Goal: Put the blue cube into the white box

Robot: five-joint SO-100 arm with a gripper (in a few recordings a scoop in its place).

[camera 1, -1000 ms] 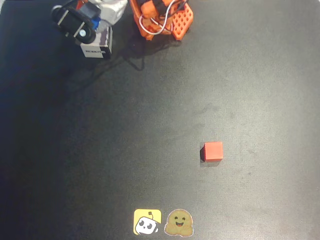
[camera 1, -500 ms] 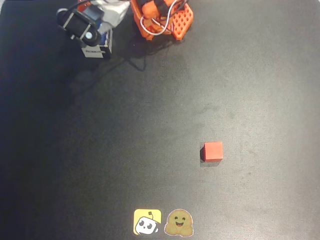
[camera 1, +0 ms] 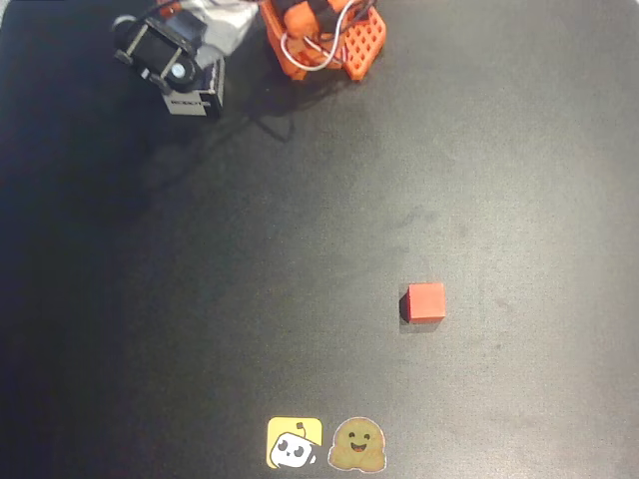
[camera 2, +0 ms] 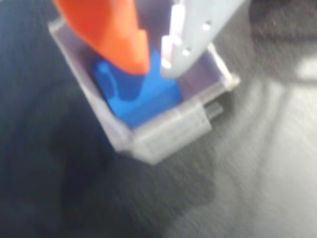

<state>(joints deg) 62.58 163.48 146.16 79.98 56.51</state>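
1 blue cube (camera 2: 141,96) inside 1 white box (camera 2: 168,131), 1 red cube (camera 1: 426,301)

No readable lettering except on the white box.
Dark printed label on side of white box (camera 1: 193,101), small characters reading "ROBOTIS"; well below it, two wordless cartoon-face stickers (camera 1: 326,443) near the table's (camera 1: 300,249) lower edge.

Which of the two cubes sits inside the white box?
The blue cube, inside the white box; the red cube rests out on the black table.
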